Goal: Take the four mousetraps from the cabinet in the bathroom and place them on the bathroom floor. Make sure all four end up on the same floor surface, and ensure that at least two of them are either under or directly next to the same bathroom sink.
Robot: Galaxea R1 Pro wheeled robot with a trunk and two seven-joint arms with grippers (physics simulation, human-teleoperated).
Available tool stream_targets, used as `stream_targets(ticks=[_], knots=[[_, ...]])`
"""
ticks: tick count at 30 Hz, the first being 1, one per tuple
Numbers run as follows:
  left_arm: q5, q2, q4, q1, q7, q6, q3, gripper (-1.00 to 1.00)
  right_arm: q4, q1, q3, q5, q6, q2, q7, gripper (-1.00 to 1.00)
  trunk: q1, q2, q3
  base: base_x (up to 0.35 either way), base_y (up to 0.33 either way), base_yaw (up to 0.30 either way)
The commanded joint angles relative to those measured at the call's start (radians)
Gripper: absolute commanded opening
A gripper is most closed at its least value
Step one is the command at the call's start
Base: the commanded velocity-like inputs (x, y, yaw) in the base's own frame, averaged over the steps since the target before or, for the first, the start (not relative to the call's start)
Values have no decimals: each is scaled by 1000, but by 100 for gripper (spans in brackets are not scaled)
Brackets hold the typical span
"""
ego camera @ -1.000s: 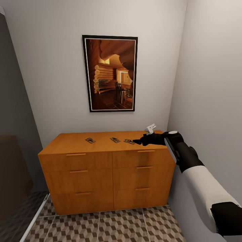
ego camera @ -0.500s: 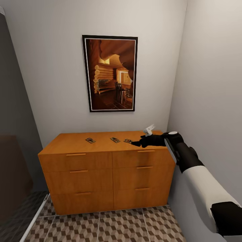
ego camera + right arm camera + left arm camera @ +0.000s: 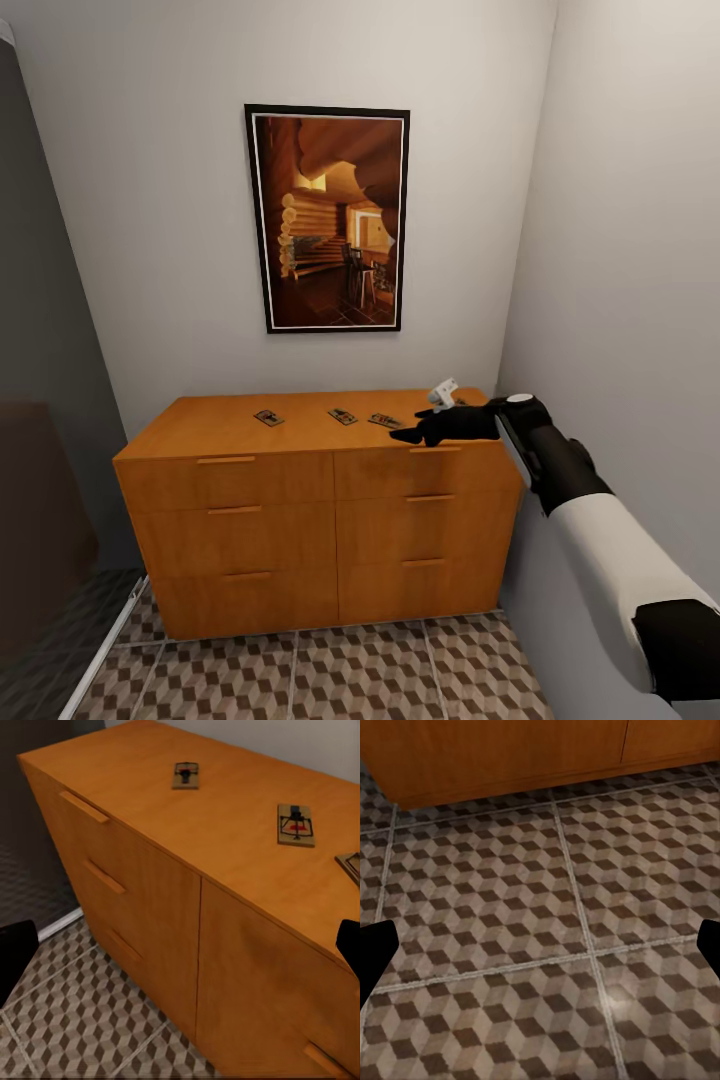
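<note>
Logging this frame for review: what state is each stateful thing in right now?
cabinet: drawers all shut.
left mousetrap: flat on cabinet top, untouched.
middle mousetrap: flat on cabinet top, untouched.
right mousetrap: flat on cabinet top, beside the right gripper, not gripped.
left gripper: open, empty, over bathroom floor.
right gripper: open.

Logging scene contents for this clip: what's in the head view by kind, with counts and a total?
Mousetraps on the cabinet top: 3
Cabinet: 1
Framed picture on the wall: 1
Right gripper at the cabinet's right end: 1
Total: 6
</note>
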Motion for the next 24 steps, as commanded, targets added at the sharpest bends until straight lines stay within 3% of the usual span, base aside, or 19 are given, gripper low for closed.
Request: stream_targets(ticks=[1,11,24], knots=[[3,0,1,-1,0,-3,-6,100,-1,-1,0,7,3,-4,11,100,0,-1,-1,0,0,0],[3,0,1,-1,0,-3,-6,100,-1,-1,1,9,3,-22,71,100,0,-1,-1,0,0,0],[3,1,1,-1,0,-3,-6,100,-1,-1,1,9,3,-24,78,100,0,-1,-1,32,-29,0]])
